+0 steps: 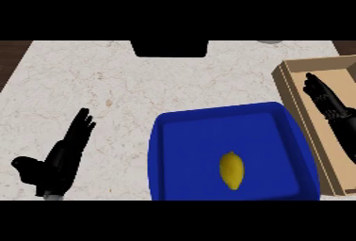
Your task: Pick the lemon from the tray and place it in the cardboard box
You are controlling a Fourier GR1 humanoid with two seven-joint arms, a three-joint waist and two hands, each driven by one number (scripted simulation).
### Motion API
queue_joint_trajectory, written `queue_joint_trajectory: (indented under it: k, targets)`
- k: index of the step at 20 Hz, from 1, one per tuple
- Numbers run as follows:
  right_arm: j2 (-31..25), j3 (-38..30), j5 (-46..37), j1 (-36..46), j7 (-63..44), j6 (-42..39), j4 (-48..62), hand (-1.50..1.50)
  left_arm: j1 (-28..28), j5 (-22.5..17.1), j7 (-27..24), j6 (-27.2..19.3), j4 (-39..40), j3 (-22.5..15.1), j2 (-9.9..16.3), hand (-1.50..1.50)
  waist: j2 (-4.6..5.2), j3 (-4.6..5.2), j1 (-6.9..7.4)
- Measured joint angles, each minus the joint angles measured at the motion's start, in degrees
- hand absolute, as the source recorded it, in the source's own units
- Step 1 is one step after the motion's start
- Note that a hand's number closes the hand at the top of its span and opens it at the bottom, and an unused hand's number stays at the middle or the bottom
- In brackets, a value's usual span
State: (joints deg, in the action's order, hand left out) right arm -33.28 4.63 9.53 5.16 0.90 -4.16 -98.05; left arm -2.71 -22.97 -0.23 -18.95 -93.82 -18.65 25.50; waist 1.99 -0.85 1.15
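Lemon (231, 170) lying on its own in the blue tray (170, 141), toward the tray's near edge and a little right of its middle, long axis pointing away from the robot. Tray at the counter's (139, 84) near right, its right rim just beside the cardboard box (292, 89) along the counter's right edge.

Right hand (330, 106) over the box interior, fingers straight and held together, holding nothing. Left hand (66, 153) resting at the counter's near left, fingers straight, thumb out to the side, well apart from the tray.

Likely trouble from here:
- Lemon rounded and smooth, so prone to roll across the flat tray floor if nudged off-centre instead of enclosed.
- Tray's raised right rim between hand and fruit; a low approach from the box side risks clipping that rim and shoving the tray.
- Box wall close against the tray; a shallow carry back risks knocking the lemon on the cardboard edge.
- Fingers straight at contact meaning a push, not a grasp.
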Motion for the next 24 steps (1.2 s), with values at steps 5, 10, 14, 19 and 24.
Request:
queue_joint_trajectory:
  k: [5,10,14,19,24]
  targets:
    - [6.46,-7.46,2.11,-7.11,0.9,10.74,0.06,1.5,0.09,-0.31,-0.1,-2.58,-0.7,3.54,0.03,0.0,-1.97,0.51,-3.44]
    - [10.15,-12.18,-4.25,-18.22,0.67,23.15,4.03,-1.5,1.17,-1.65,0.46,-3.96,-1.51,6.28,-0.22,0.0,-2.13,0.81,-5.45]
    - [16.32,-11.28,-10.66,-26.27,7.42,32.01,0.19,-1.5,4.61,-2.25,3.02,-3.96,-1.12,7.07,-0.43,0.0,-2.15,0.82,-4.2]
    - [14.58,-6.76,-18.95,-35.83,4.16,32.48,-10.35,-1.5,6.73,-2.51,5.03,-2.81,-1.15,7.75,-0.26,0.0,-2.06,0.93,-2.66]
    - [5.74,-3.39,-23.45,-41.93,-7.06,23.75,-18.8,-1.5,7.46,-2.17,5.73,-2.59,-1.63,7.49,-0.44,0.0,-1.83,1.09,-1.64]
